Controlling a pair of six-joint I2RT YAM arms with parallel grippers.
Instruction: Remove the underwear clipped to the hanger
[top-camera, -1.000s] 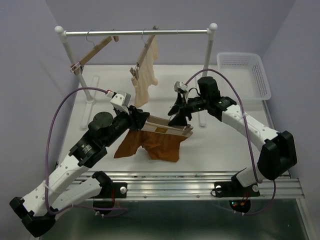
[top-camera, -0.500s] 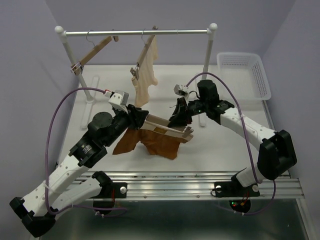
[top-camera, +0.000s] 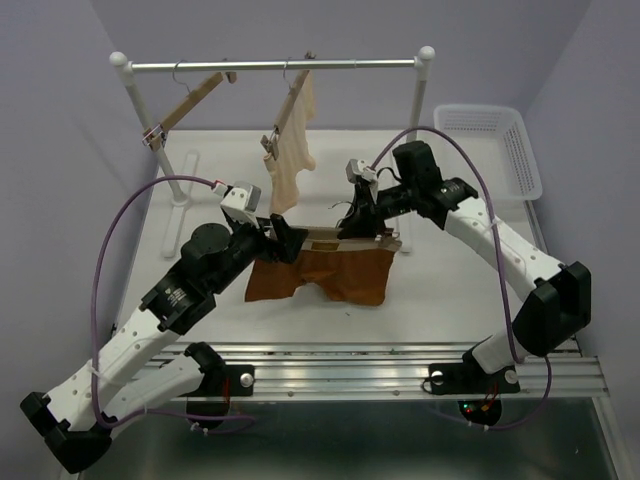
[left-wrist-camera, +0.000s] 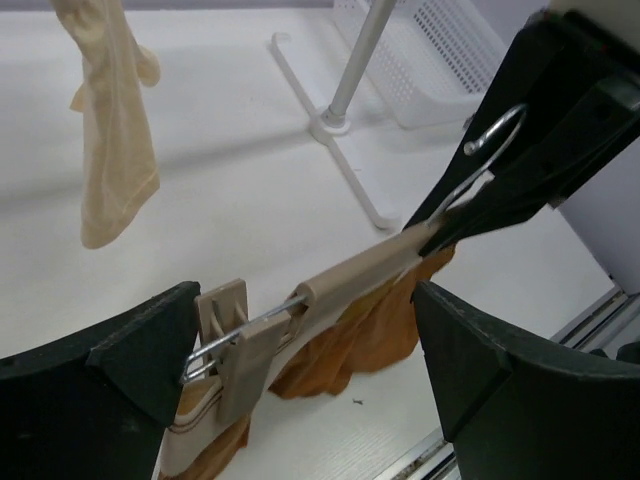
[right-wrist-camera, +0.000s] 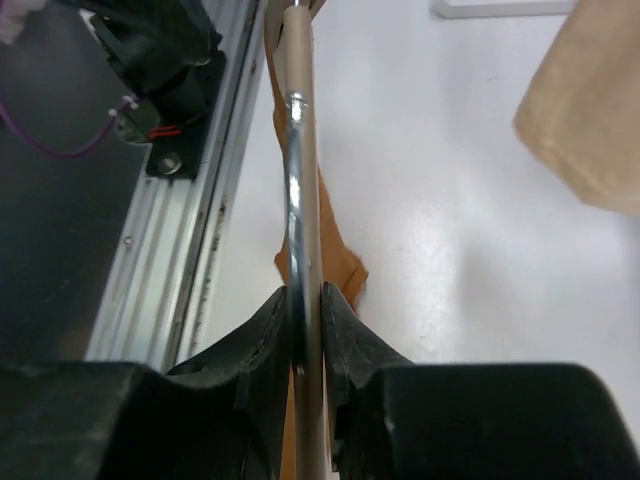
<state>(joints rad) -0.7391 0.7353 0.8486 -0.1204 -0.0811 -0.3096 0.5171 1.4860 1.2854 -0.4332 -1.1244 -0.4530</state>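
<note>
The hanger (top-camera: 340, 238) is a light wooden bar with a wire hook (left-wrist-camera: 495, 135), held low over the table. From it hangs the rust-brown underwear (top-camera: 335, 272), its pale waistband still pinched in the near clip (left-wrist-camera: 235, 345). My right gripper (top-camera: 358, 222) is shut on the hanger at its middle; in the right wrist view the pads (right-wrist-camera: 306, 315) squeeze the metal wire and bar (right-wrist-camera: 298, 150). My left gripper (top-camera: 285, 240) stands wide open around the hanger's left end. Its fingers (left-wrist-camera: 110, 370) flank the clip without touching it.
A clothes rack (top-camera: 275, 66) spans the back, with an empty wooden hanger (top-camera: 190, 100) and another carrying a cream garment (top-camera: 290, 150). The rack's right post (top-camera: 412, 140) rises just behind my right arm. A white basket (top-camera: 490, 145) sits at the back right.
My left gripper has opened and let go of the hanger's left end. My right gripper has shut on the hanger's middle and lifted it slightly; the bar now sits more level.
</note>
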